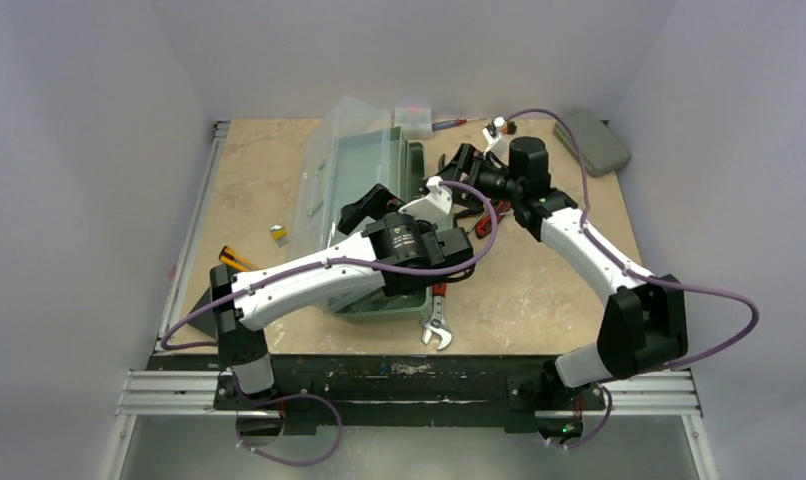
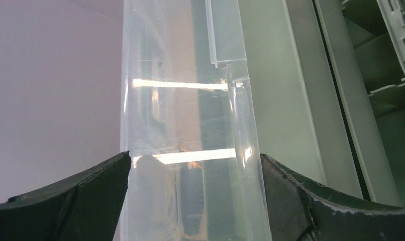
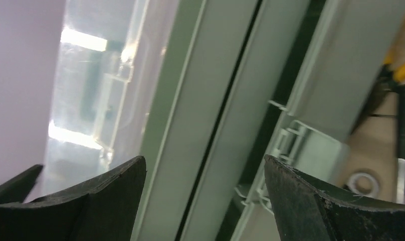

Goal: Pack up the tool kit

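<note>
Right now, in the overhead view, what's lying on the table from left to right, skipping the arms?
Yellow-handled tool → small yellow block → toolbox → grey case. The wrench overlaps the toolbox's right edge, so it is left out.

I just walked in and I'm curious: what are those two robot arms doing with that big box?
They are packing a tool kit. The grey-green toolbox sits open in the middle of the table, with its see-through lid tipped up. Both arms reach over it. The left gripper is open with the lid's edge between its fingers, and the right gripper is open over the box's side. A wrench lies on the table in front, not packed yet.
</note>
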Motion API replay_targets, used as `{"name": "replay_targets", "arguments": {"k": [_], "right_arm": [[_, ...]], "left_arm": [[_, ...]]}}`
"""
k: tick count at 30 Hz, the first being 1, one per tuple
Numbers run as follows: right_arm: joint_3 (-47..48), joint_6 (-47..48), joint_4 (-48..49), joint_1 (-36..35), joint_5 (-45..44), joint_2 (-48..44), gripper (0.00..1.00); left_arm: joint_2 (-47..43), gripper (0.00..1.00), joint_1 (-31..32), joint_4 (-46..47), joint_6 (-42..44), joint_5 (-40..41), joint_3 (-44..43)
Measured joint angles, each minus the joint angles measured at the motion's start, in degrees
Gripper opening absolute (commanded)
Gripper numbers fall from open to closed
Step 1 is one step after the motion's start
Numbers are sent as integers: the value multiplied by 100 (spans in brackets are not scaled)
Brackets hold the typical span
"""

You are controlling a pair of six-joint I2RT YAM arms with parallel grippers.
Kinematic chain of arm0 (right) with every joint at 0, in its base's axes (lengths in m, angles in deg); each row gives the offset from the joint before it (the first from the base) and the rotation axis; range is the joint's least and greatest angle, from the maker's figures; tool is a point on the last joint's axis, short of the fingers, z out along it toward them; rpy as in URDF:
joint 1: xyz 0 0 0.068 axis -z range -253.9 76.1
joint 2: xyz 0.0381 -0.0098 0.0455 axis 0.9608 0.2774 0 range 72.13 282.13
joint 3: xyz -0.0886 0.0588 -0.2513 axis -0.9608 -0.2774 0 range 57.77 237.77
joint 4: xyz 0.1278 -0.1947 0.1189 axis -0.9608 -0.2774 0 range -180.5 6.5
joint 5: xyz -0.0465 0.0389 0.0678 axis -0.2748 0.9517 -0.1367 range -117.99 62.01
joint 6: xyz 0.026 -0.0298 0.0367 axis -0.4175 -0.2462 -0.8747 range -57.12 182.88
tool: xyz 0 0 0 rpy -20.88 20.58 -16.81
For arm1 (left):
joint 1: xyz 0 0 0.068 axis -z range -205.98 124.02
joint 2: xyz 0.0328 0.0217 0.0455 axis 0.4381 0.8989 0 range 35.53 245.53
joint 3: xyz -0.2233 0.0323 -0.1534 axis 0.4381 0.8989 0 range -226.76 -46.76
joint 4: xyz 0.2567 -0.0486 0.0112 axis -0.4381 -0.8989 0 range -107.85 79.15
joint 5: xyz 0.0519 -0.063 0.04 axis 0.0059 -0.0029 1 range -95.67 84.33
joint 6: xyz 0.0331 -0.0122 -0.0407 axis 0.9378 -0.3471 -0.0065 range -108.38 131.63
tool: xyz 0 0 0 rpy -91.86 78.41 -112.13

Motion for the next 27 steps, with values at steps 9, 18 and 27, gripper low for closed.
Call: {"name": "replay_targets", "arguments": {"k": [9, 18, 27], "right_arm": [[326, 1882, -2590, -496, -2155, -822, 84], [-800, 2006, -2774, -1051, -2514, -1106, 72], [-1252, 1899, -2590, -1215, -2507, -1064, 71]], "left_arm": [[0, 92, 0, 0, 4, -2, -105], [0, 92, 0, 0, 7, 0, -205], [0, 92, 0, -4, 9, 11, -278]]}}
